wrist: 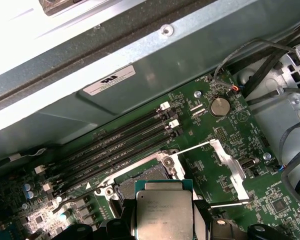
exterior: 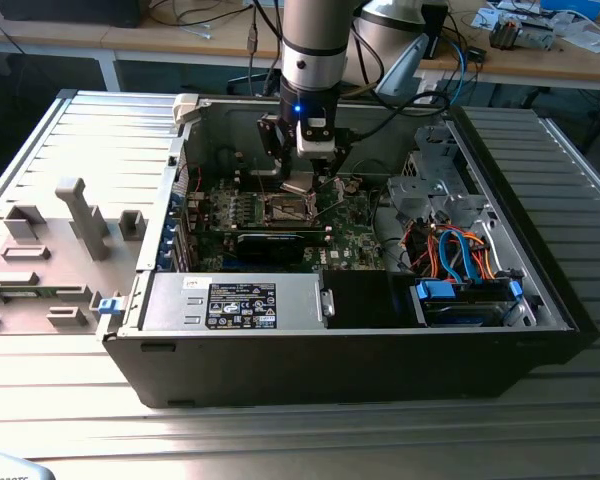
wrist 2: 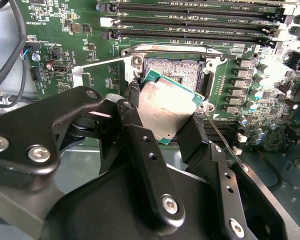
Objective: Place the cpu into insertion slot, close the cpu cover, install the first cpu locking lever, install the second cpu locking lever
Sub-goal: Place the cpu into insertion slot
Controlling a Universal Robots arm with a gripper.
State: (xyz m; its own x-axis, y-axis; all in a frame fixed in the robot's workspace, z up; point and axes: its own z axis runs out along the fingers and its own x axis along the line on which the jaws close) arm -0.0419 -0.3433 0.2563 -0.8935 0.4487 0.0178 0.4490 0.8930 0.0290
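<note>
**Squaring up before seating**

Inside the open computer case (exterior: 380, 365), over the green board (wrist 2: 85, 35), your end effector (wrist 2: 165, 115) is clenching the cpu (wrist 2: 169, 106) by two opposite edges. The insertion slot (wrist 2: 176, 67) is lying open just beyond and beneath it. You are wanting the chip level, corners matched to the rim, lowering gently. The fingers (wrist 2: 140, 145) are hiding its near edge, so contact with the slot is proving hard to judge.
</note>
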